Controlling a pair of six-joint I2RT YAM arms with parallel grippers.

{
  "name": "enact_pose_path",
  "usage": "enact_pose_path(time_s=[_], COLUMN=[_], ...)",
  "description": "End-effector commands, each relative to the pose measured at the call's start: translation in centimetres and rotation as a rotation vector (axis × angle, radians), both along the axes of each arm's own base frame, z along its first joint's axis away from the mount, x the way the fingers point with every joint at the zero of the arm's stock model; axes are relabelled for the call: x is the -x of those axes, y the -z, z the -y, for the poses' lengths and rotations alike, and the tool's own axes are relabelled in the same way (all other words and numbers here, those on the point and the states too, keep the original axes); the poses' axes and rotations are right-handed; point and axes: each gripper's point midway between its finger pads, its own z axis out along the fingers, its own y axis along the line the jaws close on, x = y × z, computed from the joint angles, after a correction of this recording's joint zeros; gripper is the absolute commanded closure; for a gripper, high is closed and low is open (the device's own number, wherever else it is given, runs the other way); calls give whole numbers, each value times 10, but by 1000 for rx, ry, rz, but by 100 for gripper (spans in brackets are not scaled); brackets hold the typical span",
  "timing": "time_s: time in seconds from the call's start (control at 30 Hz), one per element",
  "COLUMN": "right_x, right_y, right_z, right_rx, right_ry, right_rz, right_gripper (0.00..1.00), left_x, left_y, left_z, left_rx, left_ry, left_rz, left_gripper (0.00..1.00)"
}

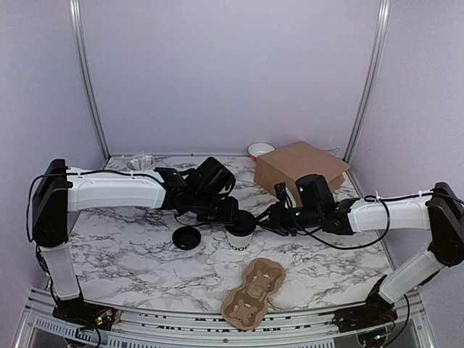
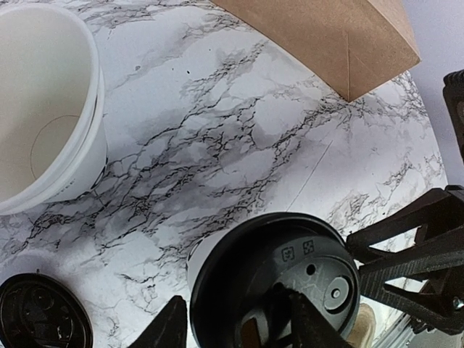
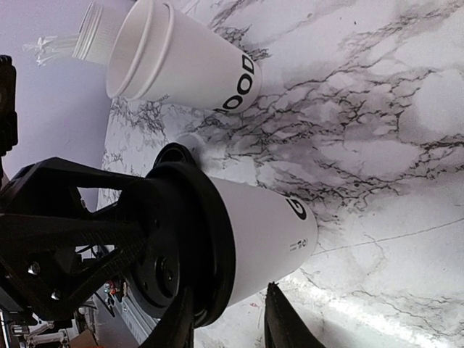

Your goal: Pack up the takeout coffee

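The takeout coffee (image 1: 241,233) stands upright on the marbled tabletop (image 1: 130,246), near the middle, with both my arms reaching in to it. Its black lid (image 2: 239,279) sits on the rim.

My left fingers (image 2: 235,319) come at it from above, about half spread. One shows just outside the lid's edge, the other over the lid's top. They look to touch the lid, but I cannot tell whether they clamp it or only rest on it.

My right fingers (image 3: 230,312) reach the cup from the right, narrowly apart. One is level with the lid's rim, the other beside the white wall below it. The cup's side is right at the gap, and I cannot tell whether I have hold of it.

A loose lid (image 1: 187,237), also black, lies flat just left of the cup. An open cup (image 2: 43,109) with no lid stands nearby, lettered GOOD on its side. A brown paper bag (image 1: 301,170) lies behind to the right, and a cardboard cup carrier (image 1: 254,292) lies nearer my bases.
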Motion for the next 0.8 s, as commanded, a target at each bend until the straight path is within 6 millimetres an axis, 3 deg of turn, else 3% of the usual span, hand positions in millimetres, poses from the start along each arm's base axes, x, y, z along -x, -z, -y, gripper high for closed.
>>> enact_pose_path(time_s=[0.0,0.23,0.77], right_x=[-21,-37,-31], right_y=[-43,-37,-2], right_z=[-5,1,-4], right_rx=[-59,-56,-46], right_ry=[20,43,10], right_rz=[91,87,13], right_gripper=[68,68,69], left_x=[7,7,8], left_y=[12,9,14], left_z=[-3,-1,0], left_rx=[-26,-19,-26], left_ry=[16,26,29], left_rz=[-18,-14,-23], left_gripper=[50,50,50])
